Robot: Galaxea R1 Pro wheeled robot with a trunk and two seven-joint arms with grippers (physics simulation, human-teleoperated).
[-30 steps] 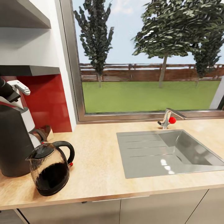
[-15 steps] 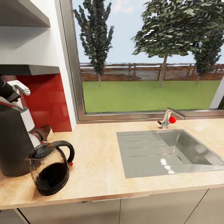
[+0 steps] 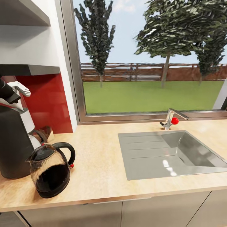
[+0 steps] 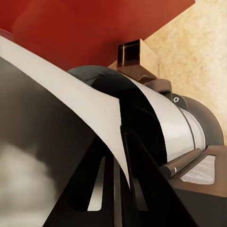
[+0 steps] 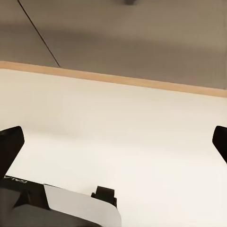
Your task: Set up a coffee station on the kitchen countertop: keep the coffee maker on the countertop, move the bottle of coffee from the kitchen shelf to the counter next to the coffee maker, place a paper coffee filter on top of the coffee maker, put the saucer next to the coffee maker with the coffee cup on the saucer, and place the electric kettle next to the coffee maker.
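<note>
The tall dark-grey coffee maker [image 3: 12,145] stands on the beige countertop [image 3: 97,157] at the far left. Just in front of it, on its right, sits the glass electric kettle [image 3: 50,171], its black handle turned to the right. My left arm [image 3: 5,90] reaches in above the coffee maker. In the left wrist view my left gripper [image 4: 118,161] is in front of a white casing panel, which curves along the coffee maker's dark rounded top [image 4: 97,78]. My right gripper [image 5: 113,144] is open, its black fingertips [image 5: 9,146] far apart over a pale surface.
A steel sink [image 3: 173,154] with a tap [image 3: 170,119] is set into the countertop on the right. A red wall panel [image 3: 47,101], shelves [image 3: 28,71] and a wide window [image 3: 151,63] stand behind. A small brown item [image 3: 47,131] sits by the red panel.
The whole picture has crept a few pixels, so the camera shifted slightly. The coffee maker, the kettle and my left arm keep their places.
</note>
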